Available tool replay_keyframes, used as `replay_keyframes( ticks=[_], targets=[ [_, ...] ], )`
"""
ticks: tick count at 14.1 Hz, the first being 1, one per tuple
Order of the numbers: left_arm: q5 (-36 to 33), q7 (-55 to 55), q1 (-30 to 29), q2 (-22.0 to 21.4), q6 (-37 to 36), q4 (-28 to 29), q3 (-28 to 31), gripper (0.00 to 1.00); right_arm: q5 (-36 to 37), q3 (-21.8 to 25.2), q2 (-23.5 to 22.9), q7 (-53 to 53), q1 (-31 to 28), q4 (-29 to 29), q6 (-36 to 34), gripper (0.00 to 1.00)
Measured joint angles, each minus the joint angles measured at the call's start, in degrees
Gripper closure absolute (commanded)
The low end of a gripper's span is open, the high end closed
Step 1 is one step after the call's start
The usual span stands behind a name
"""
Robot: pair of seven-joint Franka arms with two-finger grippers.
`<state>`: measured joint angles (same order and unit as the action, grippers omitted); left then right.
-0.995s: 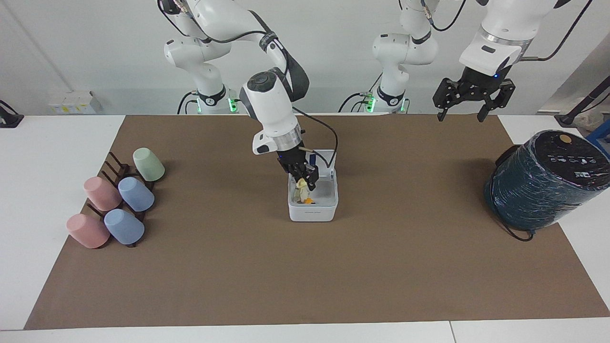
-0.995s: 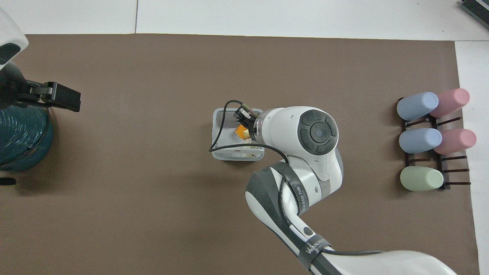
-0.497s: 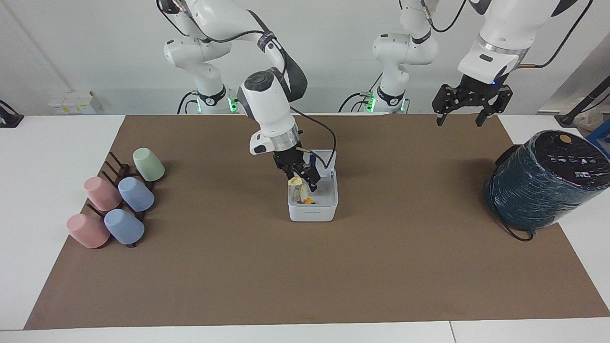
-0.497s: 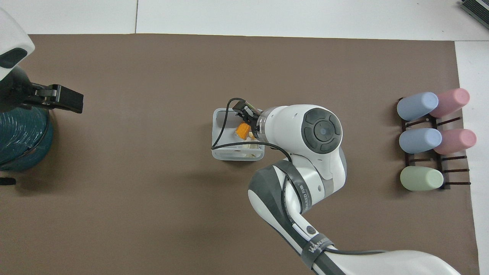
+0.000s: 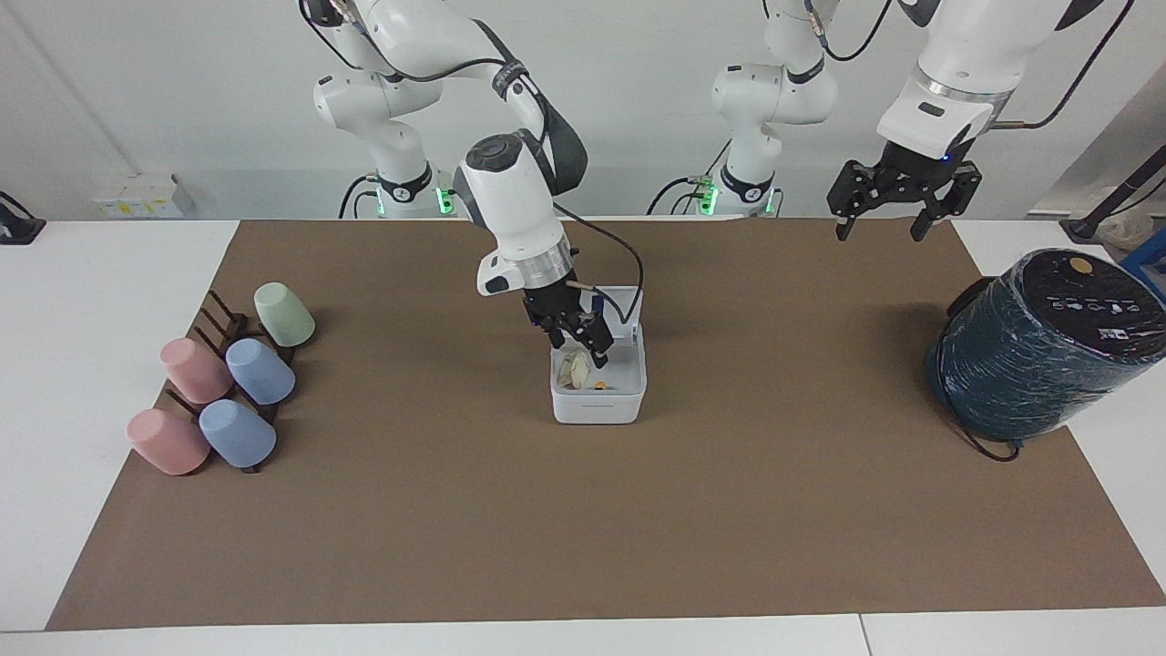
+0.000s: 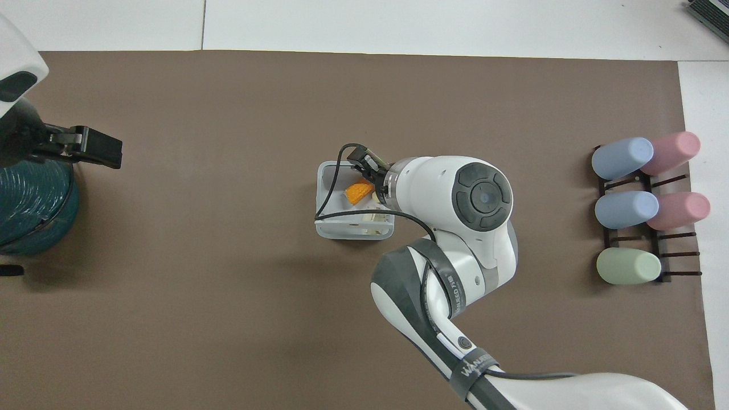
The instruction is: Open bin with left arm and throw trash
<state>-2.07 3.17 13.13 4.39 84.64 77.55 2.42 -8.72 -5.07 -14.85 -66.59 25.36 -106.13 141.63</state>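
Facing view: the small white square plastic bin [image 5: 598,387] with rounded corners sits on the brown mat of the worktop, its hinged lid standing open under the right arm's wrist. The right tool [image 5: 577,347] hangs directly over the bin's mouth, its fingers spread and pinching nothing. Straight below the tool, inside the bin, lie the crumpled white tissue wad [image 5: 573,368] and a bright orange peel piece [image 5: 600,385]. The tiny pale peel bit cannot be picked out. The left tool [image 5: 880,223] waits, fingers spread and empty, high over the worktop edge near the dark teal plastic-wrapped cylinder [image 5: 1046,343].

Overhead view: the right arm's wrist covers much of the bin [image 6: 326,226]; the orange peel [image 6: 359,191] shows beside the tool, inside the walls. The left tool [image 6: 94,147] shows at the picture's edge, over the cylinder [image 6: 31,210].

The drop looks made. To finish well, I judge the right tool should rise straight up, clear of the lid and its own cable, so nothing tips the light bin.
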Motion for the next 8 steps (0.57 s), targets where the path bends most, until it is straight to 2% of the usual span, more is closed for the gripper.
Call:
replay_keyframes(
  ticks=[2, 5, 8],
  targets=[
    [0.0, 0.0, 0.0, 0.0, 0.0, 0.1, 0.0, 0.0, 3.0, 0.2, 1.8, 1.5, -1.6, -1.8, -0.6, 0.0],
    [0.0, 0.0, -0.2, -0.1, 0.0, 0.1, 0.2, 0.0, 5.9, 0.3, 7.9, 5.6, -5.8, -7.2, -3.1, 0.0],
    [0.0, 0.0, -0.3, -0.1, 0.0, 0.1, 0.3, 0.0, 6.1, 0.4, 15.0, 16.7, -11.2, -10.3, -12.6, 0.0]
  ],
)
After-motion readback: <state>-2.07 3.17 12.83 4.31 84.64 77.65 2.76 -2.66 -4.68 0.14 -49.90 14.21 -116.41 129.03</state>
